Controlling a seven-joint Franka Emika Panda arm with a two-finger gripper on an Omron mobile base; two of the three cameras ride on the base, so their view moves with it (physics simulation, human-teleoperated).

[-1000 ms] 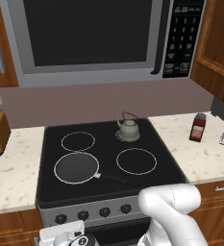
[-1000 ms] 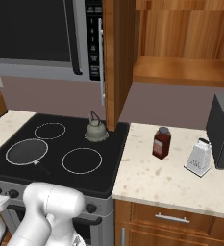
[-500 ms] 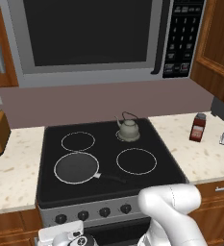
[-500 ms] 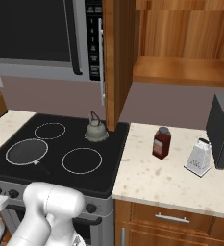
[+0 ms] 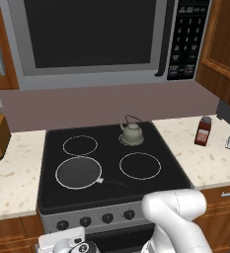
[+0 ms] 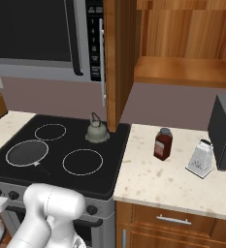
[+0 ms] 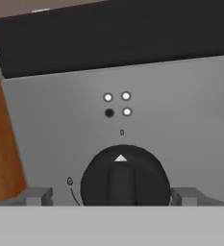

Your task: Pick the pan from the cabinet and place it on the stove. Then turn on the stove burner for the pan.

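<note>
The pan (image 5: 78, 172) sits on the stove (image 5: 156, 148) front-left burner, at 8 o'clock from the kettle's (image 5: 132, 132) ring. The gripper (image 7: 118, 196), jaws spread, flanks the knob (image 7: 124, 178); closing off-centre could slip. Microwave (image 5: 92, 34) above, spice jar (image 6: 162, 144) at 3 o'clock; nothing obstructs.

Knob (image 7: 125, 175) base — cut off below
</note>
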